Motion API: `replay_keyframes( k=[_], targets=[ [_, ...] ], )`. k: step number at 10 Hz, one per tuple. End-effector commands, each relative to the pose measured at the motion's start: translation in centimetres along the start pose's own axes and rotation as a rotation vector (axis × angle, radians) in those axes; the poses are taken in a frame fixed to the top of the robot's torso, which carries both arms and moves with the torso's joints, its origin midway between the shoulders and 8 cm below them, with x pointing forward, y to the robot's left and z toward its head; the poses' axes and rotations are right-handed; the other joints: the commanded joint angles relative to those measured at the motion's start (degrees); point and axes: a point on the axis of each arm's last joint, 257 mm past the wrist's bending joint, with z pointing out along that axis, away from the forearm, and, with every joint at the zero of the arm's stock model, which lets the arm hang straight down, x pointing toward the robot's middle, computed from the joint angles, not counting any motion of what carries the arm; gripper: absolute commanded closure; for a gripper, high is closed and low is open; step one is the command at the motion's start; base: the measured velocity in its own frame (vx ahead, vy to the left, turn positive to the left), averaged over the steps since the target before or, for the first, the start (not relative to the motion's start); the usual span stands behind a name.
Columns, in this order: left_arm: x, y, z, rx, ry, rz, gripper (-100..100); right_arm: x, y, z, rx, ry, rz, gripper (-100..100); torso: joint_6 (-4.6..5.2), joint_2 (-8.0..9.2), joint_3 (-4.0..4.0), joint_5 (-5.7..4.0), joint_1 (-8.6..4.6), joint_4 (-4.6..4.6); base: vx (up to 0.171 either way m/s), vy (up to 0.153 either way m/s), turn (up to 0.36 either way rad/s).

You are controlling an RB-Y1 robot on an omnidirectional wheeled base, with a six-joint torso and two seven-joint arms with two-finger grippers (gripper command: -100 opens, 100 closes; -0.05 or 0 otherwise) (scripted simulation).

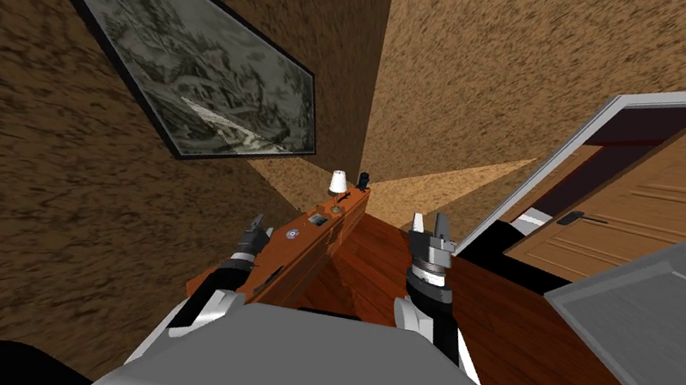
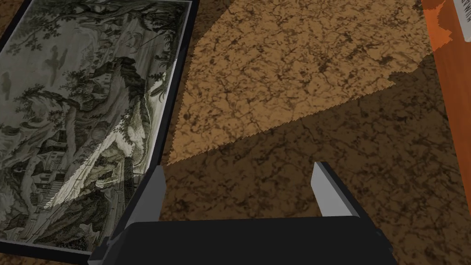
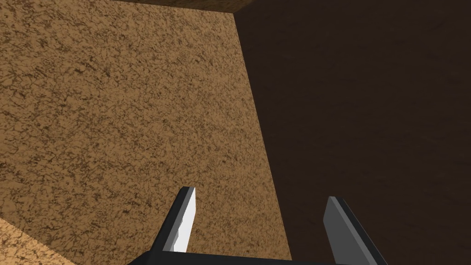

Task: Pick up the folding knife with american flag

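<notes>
A narrow orange-brown wooden cabinet (image 1: 304, 249) stands against the patterned brown wall, just ahead of me. Several small items lie on its top: a small dark rectangular one (image 1: 318, 219), a round one (image 1: 291, 234), and at the far end a white cone-shaped object (image 1: 338, 182) beside a small dark object (image 1: 363, 179). They are too small to tell which is the folding knife. My left gripper (image 1: 254, 227) (image 2: 241, 193) hangs open at the cabinet's left side, facing the wall. To the cabinet's right, my right gripper (image 1: 430, 224) (image 3: 262, 221) is raised and open with nothing in it.
A framed grey landscape picture (image 1: 195, 74) (image 2: 83, 119) hangs on the wall to the left. At the right, a wooden door (image 1: 662, 204) stands in a grey frame, with a grey door panel (image 1: 677, 320) nearer. The floor (image 1: 532, 357) is reddish wood.
</notes>
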Motion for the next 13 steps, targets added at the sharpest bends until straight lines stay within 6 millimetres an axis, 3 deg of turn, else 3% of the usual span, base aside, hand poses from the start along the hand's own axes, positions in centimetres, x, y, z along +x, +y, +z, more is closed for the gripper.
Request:
replay_keyframes(
  k=[1, 2, 3, 4, 5, 6, 7, 9, 11, 12, 13],
  targets=[
    [-0.4, 1.5, -0.6, -0.056, -0.01, -0.023, -100, 0.0, 0.0, 0.0, 0.0, 0.0, 0.0, 0, 0.0, 0.0, 0.0, 0.0, 0.0, 0.0, 0.047, -0.025, -0.065],
    [-1.4, 4.1, -1.6, -0.132, -0.033, -0.066, -100, 0.0, 0.0, 0.0, 0.0, 0.0, 0.0, 0, -0.02, 0.04, 0.02, -0.01, -0.01, 0.0, 0.049, -0.025, -0.123],
    [-1.4, 4.3, -1.6, -0.139, -0.033, -0.066, -100, 0.0, 0.0, 0.0, 0.0, 0.0, 0.0, 0, -0.01, 0.05, 0.02, 0.0, -0.01, 0.01, 0.047, -0.021, -0.053],
    [-2.4, 6.8, -2.8, -0.212, -0.059, -0.111, -100, 0.0, 0.0, 0.0, 0.0, 0.0, 0.0, 0, -0.02, 0.05, 0.03, -0.01, 0.0, 0.01, 0.071, -0.032, -0.182],
    [-2.4, 7.0, -2.8, -0.221, -0.06, -0.111, -100, 0.0, 0.0, 0.0, 0.0, 0.0, 0.0, 0, 0.0, -0.01, 0.0, -0.01, -0.02, 0.0, 0.062, -0.018, -0.062],
    [-3.4, 9.3, -4.2, -0.289, -0.09, -0.158, -100, 0.0, 0.0, 0.0, 0.0, 0.0, 0.0, 0, -0.03, 0.0, -0.01, 0.0, 0.02, 0.0, 0.069, -0.009, -0.137],
    [-3.4, 9.7, -4.3, -0.302, -0.092, -0.158, -100, 0.0, 0.0, 0.0, 0.0, 0.0, 0.0, 0, -0.01, -0.02, -0.01, 0.0, 0.04, -0.01, 0.056, -0.006, -0.061],
    [-5.1, 14.4, -7.6, -0.443, -0.159, -0.246, -100, 0.0, 0.0, 0.0, 0.0, 0.0, 0.0, 0, 0.0, 0.0, 0.0, 0.0, 0.0, 0.0, 0.074, -0.029, -0.18],
    [-5.1, 14.8, -7.8, -0.46, -0.163, -0.256, -100, 0.0, 0.0, 0.0, 0.0, 0.0, 0.0, 0, -0.03, -0.04, -0.03, -0.01, 0.0, -0.01, 0.055, -0.009, -0.014],
    [-5.9, 17.1, -9.8, -0.535, -0.202, -0.305, -100, 0.0, 0.0, 0.0, 0.0, 0.0, 0.0, 0, -0.03, 0.06, 0.03, 0.0, 0.04, 0.01, 0.044, -0.005, -0.166],
    [-5.9, 17.1, -9.8, -0.535, -0.202, -0.305, -100, 0.0, 0.0, 0.0, 0.0, 0.0, 0.0, 0, 0.0, 0.06, 0.03, 0.0, 0.05, 0.01, 0.045, -0.002, -0.074]
  ],
)
